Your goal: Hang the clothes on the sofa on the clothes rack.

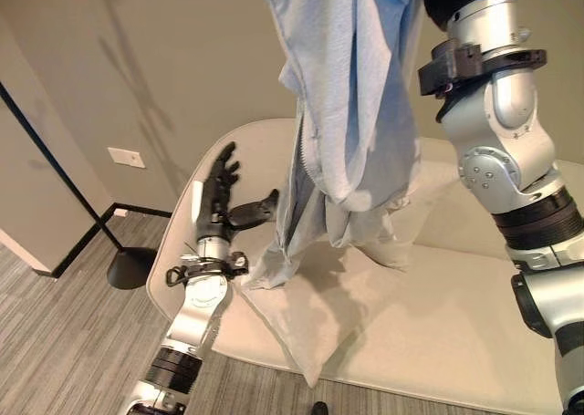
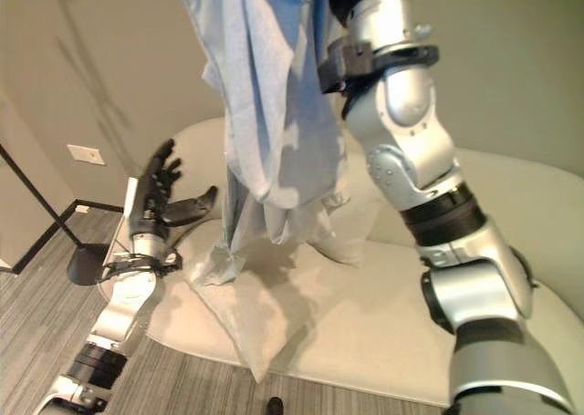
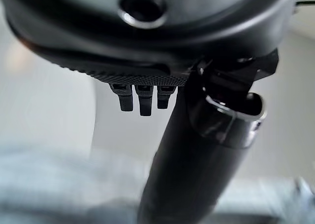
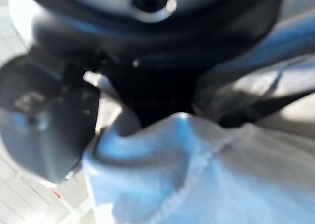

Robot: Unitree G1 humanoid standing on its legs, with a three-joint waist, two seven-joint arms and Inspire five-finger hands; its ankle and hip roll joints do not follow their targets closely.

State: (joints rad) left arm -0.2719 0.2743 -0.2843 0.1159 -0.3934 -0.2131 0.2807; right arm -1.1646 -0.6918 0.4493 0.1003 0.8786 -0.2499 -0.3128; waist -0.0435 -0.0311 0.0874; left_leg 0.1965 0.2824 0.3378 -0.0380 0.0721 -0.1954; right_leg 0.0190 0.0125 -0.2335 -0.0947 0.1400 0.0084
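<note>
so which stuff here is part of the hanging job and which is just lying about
Part of the job:
- blue garment, gripped by the right hand
- sofa
- left hand, open beside it
- black rack stand

Lying about:
- cushions
- wall plate

Beige cushion (image 1: 301,337) — lying flat, grey striped carpet (image 1: 64,342), white wall plate (image 1: 126,158) (low on wall)

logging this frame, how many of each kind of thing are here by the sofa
Light blue cloth garments, hanging from the raised right hand: 1
Beige cushions: 2
Cream sofas: 1
Black floor stands with a round base: 1
White wall plates: 1
Open left hand: 1
Total: 7
</note>
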